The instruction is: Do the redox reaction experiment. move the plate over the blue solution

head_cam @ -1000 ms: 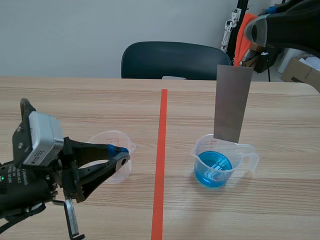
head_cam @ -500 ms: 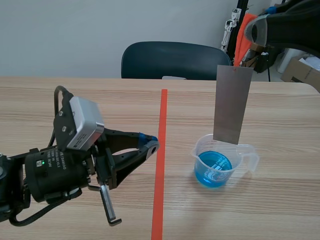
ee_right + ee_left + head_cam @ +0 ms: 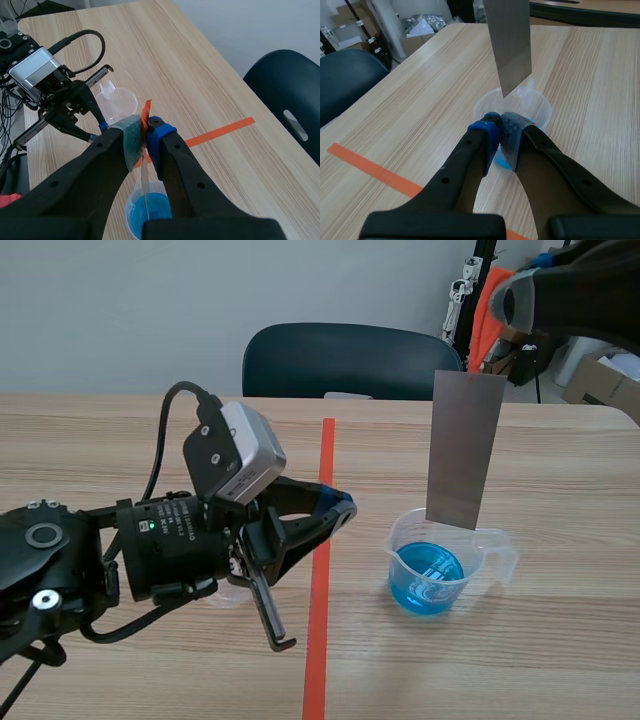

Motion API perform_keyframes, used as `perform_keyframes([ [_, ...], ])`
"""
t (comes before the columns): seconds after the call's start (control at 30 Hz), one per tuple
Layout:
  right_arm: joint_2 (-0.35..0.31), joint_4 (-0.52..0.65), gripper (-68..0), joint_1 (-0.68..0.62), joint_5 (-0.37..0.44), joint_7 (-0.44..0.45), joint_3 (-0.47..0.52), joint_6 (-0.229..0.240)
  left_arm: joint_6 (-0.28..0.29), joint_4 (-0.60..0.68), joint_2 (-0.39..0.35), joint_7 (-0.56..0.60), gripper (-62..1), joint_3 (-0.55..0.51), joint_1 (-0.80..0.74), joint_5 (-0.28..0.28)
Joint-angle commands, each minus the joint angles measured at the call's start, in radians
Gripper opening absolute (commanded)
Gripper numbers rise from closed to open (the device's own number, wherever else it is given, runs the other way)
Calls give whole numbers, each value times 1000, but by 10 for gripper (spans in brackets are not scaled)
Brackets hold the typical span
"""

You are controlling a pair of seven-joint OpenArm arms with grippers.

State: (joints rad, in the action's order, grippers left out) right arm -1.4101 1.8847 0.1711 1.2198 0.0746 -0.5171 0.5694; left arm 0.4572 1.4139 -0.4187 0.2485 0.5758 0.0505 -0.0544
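Between the fingers of the right hand (image 3: 146, 131), clamped tight: orange-red strip with the grey metal plate (image 3: 463, 445) hanging upright from it. Straight below that hand, on the table (image 3: 560, 640): clear beaker (image 3: 485, 540) holding blue solution (image 3: 427, 580). Plate's lower edge near the beaker rim, not in the liquid. Beyond the beaker from that hand: left hand (image 3: 500, 127), fingers together on nothing, tips aimed at the beaker, by the orange-red tape line (image 3: 322, 540). Behind the left hand: empty beaker (image 3: 120, 102), upright.
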Motion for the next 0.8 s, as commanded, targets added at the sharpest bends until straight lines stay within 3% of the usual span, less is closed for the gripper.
perform_keyframes([
  [0.0,-14,-1,-673,20,15,23,14,0,-2,20,19,-29,-580,7,14,-13],
  [0.4,-14,-1,-673,20,15,26,14,0,-11,18,75,-128,-580,43,44,-17],
  [0.53,-14,-1,-673,20,15,26,14,0,-21,18,78,-159,-580,43,50,-63],
  [0.77,-14,-1,-673,20,15,26,14,0,-21,6,78,-179,-580,43,50,-65],
])
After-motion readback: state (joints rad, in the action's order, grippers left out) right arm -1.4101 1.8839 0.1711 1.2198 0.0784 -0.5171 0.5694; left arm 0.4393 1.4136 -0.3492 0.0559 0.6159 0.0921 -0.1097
